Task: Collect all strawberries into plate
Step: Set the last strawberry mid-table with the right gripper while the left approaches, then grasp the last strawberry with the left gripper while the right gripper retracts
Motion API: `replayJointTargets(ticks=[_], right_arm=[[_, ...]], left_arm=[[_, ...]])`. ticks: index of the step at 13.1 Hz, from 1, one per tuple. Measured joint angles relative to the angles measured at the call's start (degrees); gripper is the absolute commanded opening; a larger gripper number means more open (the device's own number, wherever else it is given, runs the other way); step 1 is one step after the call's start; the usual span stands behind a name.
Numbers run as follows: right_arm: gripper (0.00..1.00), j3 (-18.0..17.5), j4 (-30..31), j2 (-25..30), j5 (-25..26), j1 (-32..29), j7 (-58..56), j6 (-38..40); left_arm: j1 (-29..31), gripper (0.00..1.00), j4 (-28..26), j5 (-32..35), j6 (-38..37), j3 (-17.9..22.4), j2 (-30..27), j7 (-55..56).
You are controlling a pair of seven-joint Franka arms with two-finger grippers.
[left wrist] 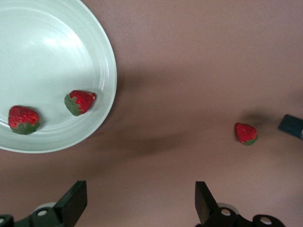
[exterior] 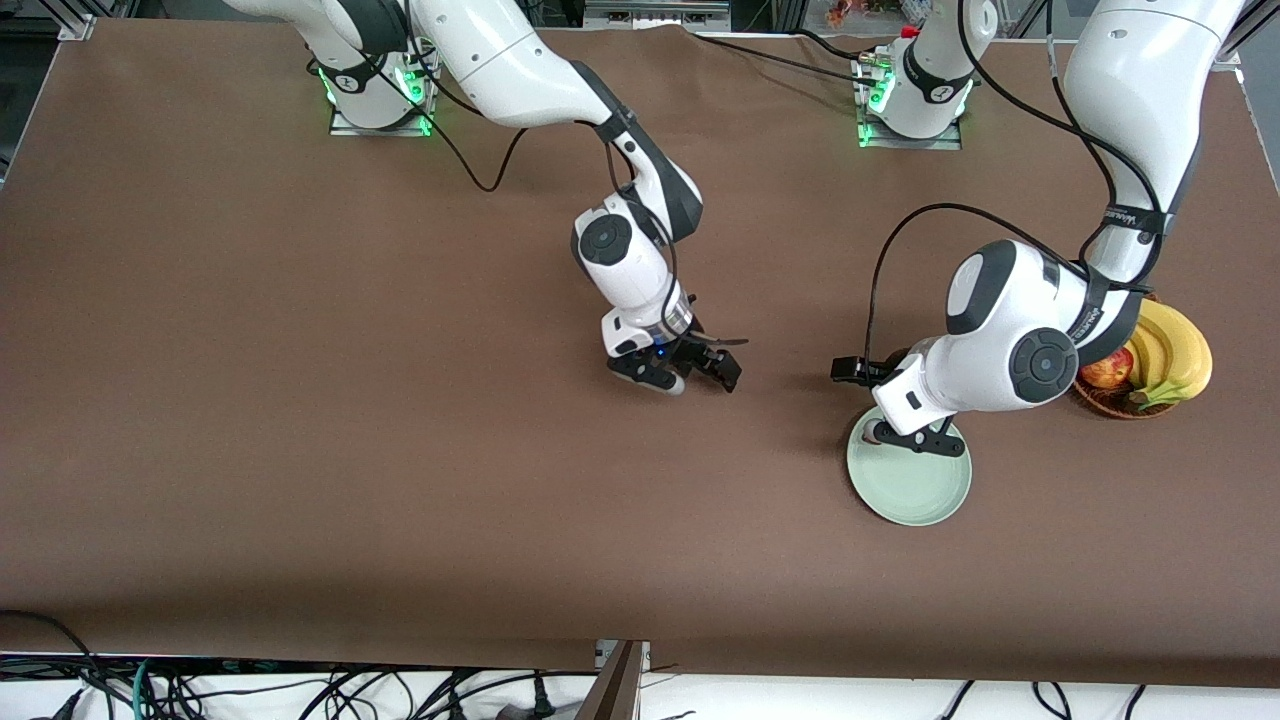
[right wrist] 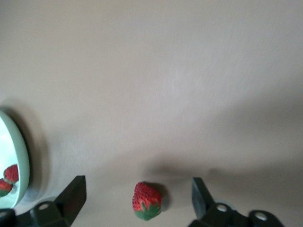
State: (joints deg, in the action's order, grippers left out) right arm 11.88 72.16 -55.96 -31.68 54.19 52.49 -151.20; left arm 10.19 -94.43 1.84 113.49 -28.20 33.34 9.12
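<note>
No legible text, label, brand or no. anywhere; a small printed mark on the left arm's (exterior: 1120, 215) dark wrist band is too tiny to read.

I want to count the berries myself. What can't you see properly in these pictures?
- Front view: the two strawberries in the plate are hidden under the left arm.
- Front view: the third strawberry is hidden by the right pincer.
- Front view: the basket is partly covered by the left arm.
- Right wrist view: the plate is cut off by the edge.
</note>
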Motion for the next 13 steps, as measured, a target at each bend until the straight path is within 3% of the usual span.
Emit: replayJointTargets(ticks=[3, 7, 10, 13], right_arm=[[1.0, 1.2, -1.17, 5.36, 0.03, -4.93, -9.06, 15.11], [1.0, 1.89, -1.22, 11.71, 0.1, -12.85, -21.36, 32.41], [1.0, 7.31, -1.23, 14.67, 0.19, -13.73, -27.88, 44.66], [1.0, 14.96, -1.23, 16.58, 0.29, -13.66, -37.11, 55.89]], left_arm=[[-1.5, 1.0, -2.53, 0.0, 5.0, -1.05, 0.01, 6.21], [-7.26, 1.0, -9.75, 0.0, 21.72, -1.24, 1.16, 13.3], [-13.63, 1.0, -10.63, 1.82, 30.42, 0.92, 4.35, 18.03], [-20.07, 1.0, -10.62, 9.8, 31.67, 4.96, 6.02, 28.46]])
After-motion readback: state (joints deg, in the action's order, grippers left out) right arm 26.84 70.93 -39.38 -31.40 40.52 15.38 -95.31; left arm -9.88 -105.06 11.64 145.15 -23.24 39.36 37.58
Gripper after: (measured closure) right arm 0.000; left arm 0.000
